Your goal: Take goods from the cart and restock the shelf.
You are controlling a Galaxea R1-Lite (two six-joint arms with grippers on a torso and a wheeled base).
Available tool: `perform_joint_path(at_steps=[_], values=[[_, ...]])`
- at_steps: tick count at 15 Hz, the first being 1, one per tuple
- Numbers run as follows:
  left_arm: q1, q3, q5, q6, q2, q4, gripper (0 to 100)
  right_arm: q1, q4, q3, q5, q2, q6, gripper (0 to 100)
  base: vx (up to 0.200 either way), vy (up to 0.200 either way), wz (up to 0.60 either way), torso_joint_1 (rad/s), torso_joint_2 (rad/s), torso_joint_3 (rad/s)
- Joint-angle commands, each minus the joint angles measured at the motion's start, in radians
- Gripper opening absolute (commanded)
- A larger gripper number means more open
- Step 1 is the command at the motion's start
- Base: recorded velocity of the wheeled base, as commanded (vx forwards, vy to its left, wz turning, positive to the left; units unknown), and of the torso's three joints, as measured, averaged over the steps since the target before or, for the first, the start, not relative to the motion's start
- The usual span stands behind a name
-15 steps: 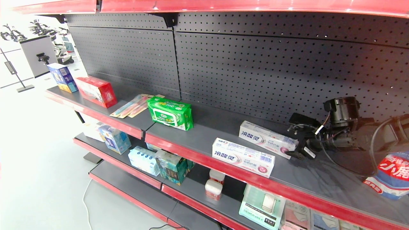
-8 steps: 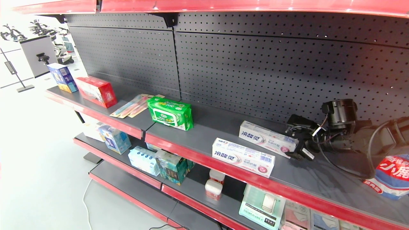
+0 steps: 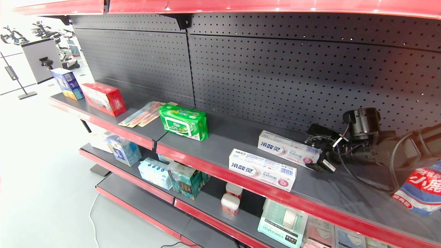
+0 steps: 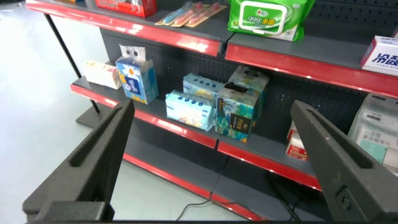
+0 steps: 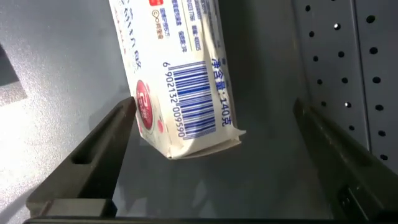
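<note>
1. Black fingers of the right pincer [image 5: 211, 134] are standing wide apart and gripping nothing. The barcode end of the rear toothpaste box [image 5: 186, 74] is lying between them on the grey shelf [image 5: 68, 56].
2. From the head view, this pincer [image 3: 318, 150] is sitting at the right end of that box [image 3: 287, 149].
3. Two toothpaste boxes are lying there in all. The front toothpaste box [image 3: 262, 169] is resting parallel, just beside the red shelf lip.
4. One blue, red and white bag [image 3: 422, 189] is sitting at the shelf's right end.
5. Leftward, one green wipes pack [image 3: 184, 121], some flat toothbrush packs [image 3: 144, 113] (count unclear), one red box [image 3: 103, 98] and one blue box [image 3: 67, 82] are lining the shelf.
6. The left pincer [image 4: 211, 149] is hanging fully spread, holding nothing, facing the lower shelves.
</note>
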Motion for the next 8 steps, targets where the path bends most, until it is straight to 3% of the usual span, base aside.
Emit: perform_joint_path(at_steps=[1, 8], values=[[0.000, 0.000, 0.001, 0.000, 0.001, 0.000, 100, -0.003, 0.003, 0.017, 0.001, -0.012, 0.000, 100, 0.000, 0.000, 0.00, 0.000, 0.00, 0.000], [0.000, 0.000, 0.001, 0.000, 0.001, 0.000, 100, -0.023, 0.000, 0.053, -0.061, -0.056, 0.011, 100, 0.000, 0.000, 0.00, 0.000, 0.00, 0.000]])
